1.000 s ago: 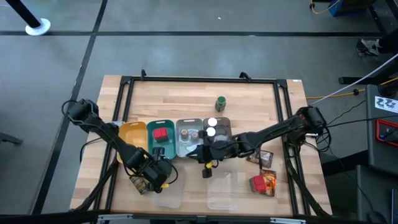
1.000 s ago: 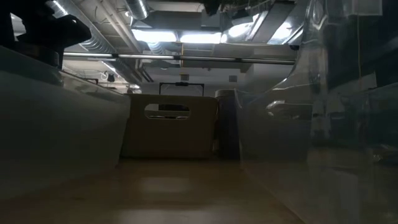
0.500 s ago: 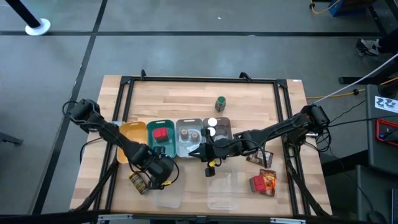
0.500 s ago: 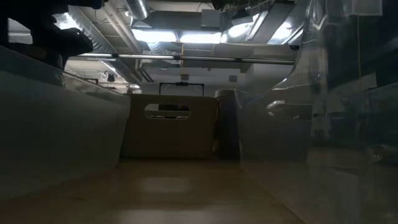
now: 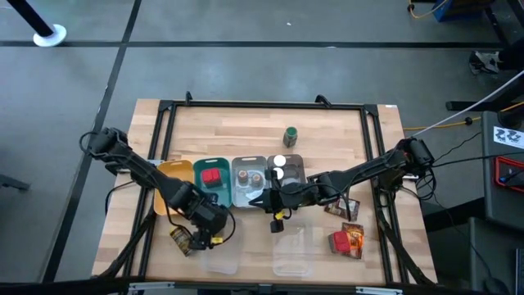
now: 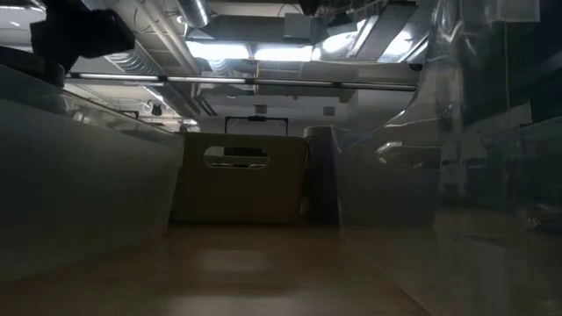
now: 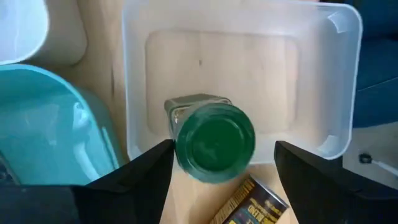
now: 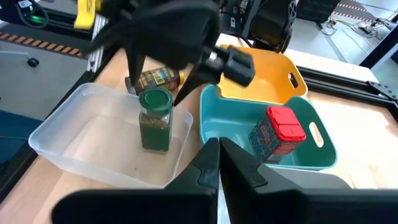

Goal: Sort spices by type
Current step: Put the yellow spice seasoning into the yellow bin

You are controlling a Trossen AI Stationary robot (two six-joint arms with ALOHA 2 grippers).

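Observation:
A green-capped jar (image 7: 214, 142) stands upright on its base in a clear plastic tray (image 7: 323, 74) near the table's near-left edge; it also shows in the right wrist view (image 8: 155, 121). My left gripper (image 7: 224, 146) hovers just above it, open, with one finger on either side of the cap and apart from it. My right gripper (image 8: 217, 163) is shut and waits near the table's middle (image 5: 272, 205), by the grey tray. In the high view the left gripper (image 5: 206, 223) hides the jar.
A yellow-labelled jar (image 5: 183, 240) lies beside the clear tray. A red box (image 5: 211, 176) sits in the teal tray, next to the yellow tray (image 5: 172, 174). Brown-capped (image 5: 243, 174) and white-capped jars (image 5: 279, 162) fill the grey trays. Another green-capped jar (image 5: 290, 135) stands farther back, and pouches (image 5: 347, 240) lie near-right.
My left arm has risen a little over the clear tray, and its dark shape climbs in the low view. The green-capped jar stays standing in the tray.

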